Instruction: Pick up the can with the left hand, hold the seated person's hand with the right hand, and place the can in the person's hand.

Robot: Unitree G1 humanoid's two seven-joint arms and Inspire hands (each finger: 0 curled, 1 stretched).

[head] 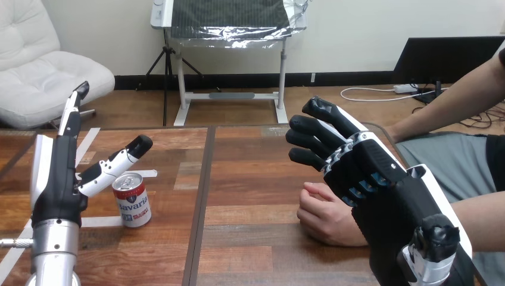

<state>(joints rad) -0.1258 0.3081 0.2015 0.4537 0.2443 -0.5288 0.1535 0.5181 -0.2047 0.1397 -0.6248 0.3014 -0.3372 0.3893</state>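
Note:
A red and white can (132,200) stands upright on the wooden table (250,179), left of centre. My left hand (59,173) is raised just left of the can, open, with its thumb reaching over the can's top and its fingers pointing up; it does not grip the can. My right hand (357,167) hovers open at the right, its fingers spread and pointing left, above the person's hand (324,214). The person's hand rests on the table as a loose fist, partly hidden under my right hand. I cannot tell whether they touch.
White tape strips (101,221) mark the table around the can. A dark seam (202,196) runs down the table between the can and the person's hand. The person's other forearm (452,107) stretches in from the upper right.

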